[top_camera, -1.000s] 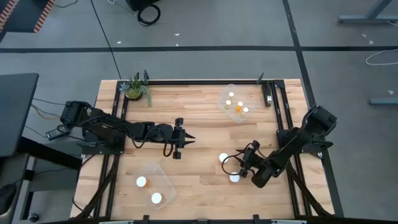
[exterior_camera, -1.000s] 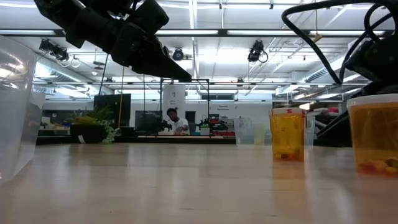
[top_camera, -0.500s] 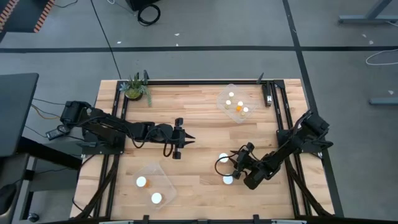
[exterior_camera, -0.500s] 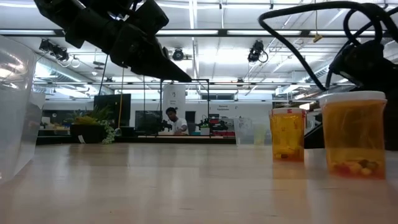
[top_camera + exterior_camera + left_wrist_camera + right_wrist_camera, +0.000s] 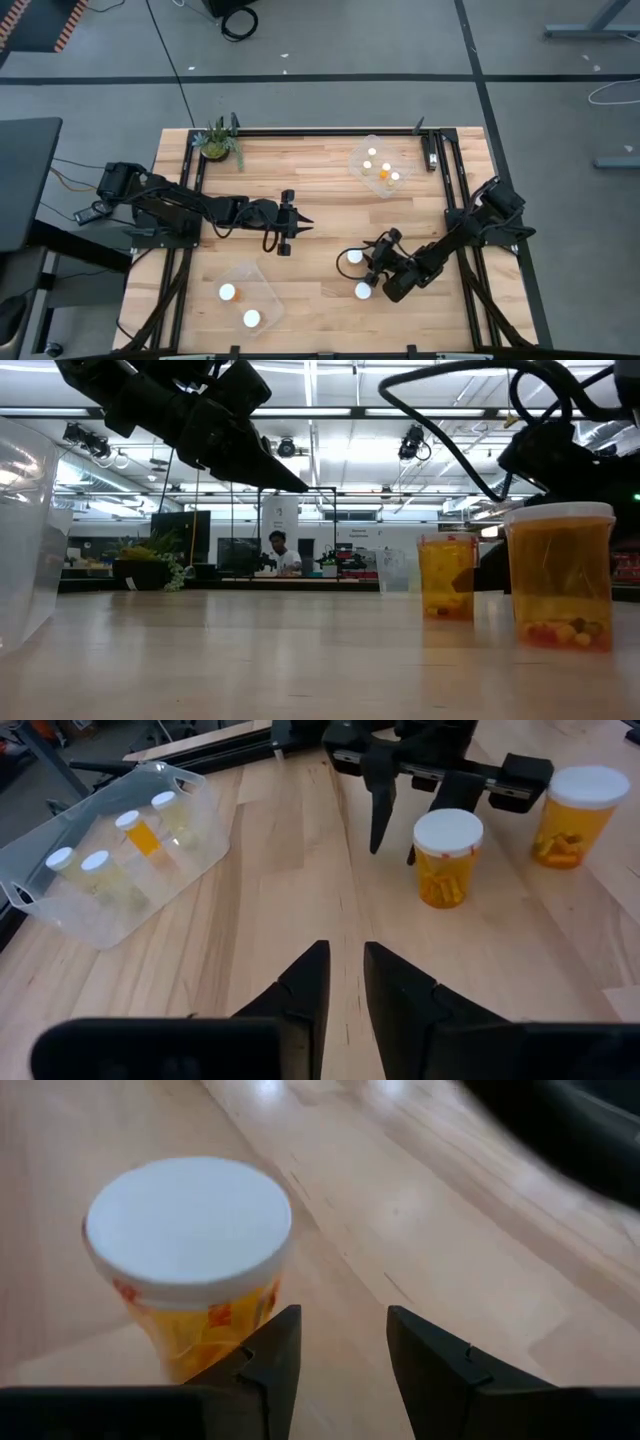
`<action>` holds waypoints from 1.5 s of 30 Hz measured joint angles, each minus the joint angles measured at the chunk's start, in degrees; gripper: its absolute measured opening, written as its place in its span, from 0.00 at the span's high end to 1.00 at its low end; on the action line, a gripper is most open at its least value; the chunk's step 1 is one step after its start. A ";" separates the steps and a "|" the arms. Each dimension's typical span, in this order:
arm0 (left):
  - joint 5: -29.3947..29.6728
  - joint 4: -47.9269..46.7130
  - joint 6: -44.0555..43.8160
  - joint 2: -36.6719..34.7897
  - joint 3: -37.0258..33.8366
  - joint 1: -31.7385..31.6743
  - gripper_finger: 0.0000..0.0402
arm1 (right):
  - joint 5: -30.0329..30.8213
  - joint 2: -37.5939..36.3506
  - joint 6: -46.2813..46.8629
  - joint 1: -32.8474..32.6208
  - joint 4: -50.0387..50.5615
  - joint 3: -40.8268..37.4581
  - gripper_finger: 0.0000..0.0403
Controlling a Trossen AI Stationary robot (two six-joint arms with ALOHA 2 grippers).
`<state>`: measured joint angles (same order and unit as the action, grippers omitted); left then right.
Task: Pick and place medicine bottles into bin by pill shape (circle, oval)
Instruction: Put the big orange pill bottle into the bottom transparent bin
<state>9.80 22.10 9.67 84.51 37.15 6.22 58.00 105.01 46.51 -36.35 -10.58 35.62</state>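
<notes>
Two orange medicine bottles with white caps stand upright on the wooden table, one farther (image 5: 353,258) and one nearer (image 5: 363,291) to the near edge. My right gripper (image 5: 370,266) is open and low at the farther bottle (image 5: 190,1250), which stands outside its fingers. The nearer bottle (image 5: 575,815) is beside the gripper's body. My left gripper (image 5: 300,222) hovers over the table's middle, with only a narrow gap between its fingers (image 5: 345,960) and nothing in it. My right gripper meets the farther bottle's lower wall (image 5: 215,1355) with the outer side of one finger (image 5: 268,1355), near its tip. The fingers slant down from the table's right. The bottle stands upright on the table. Whether the gripper also touches the nearer bottle, I cannot tell.
A clear bin (image 5: 352,160) at the far right holds several bottles; another clear bin (image 5: 262,272) at the near left holds two. A small plant (image 5: 218,140) stands at the far left corner. Black rails run along both sides of the table.
My right gripper has gone toward the table's left edge, staying low and open. Both bottles beside it have slid left along the table, still upright.
</notes>
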 joint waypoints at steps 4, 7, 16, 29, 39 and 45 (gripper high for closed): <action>0.00 0.08 0.01 0.00 0.00 0.01 0.81 | -0.14 0.00 -2.02 0.66 0.05 1.14 0.61; 0.00 0.11 0.01 0.00 0.00 0.00 0.80 | -1.22 0.00 -3.60 1.69 -0.02 1.88 0.61; 0.00 -0.02 0.01 0.00 0.00 0.02 0.82 | -5.03 0.00 -9.71 4.73 -2.28 3.14 0.61; 0.00 0.03 -0.02 0.00 0.00 0.03 0.82 | -13.19 -0.02 -19.42 10.26 -10.43 3.16 0.61; -1.15 -2.82 -2.54 0.02 1.45 2.75 0.78 | -13.64 -4.05 -21.78 11.11 -1.47 3.16 0.61; -1.07 -8.36 -4.58 4.32 7.22 3.33 0.78 | -13.35 -15.05 -21.65 11.09 5.29 -1.52 0.61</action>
<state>8.73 13.74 5.09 88.83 44.37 9.54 44.64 89.97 24.86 -25.26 -5.29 34.10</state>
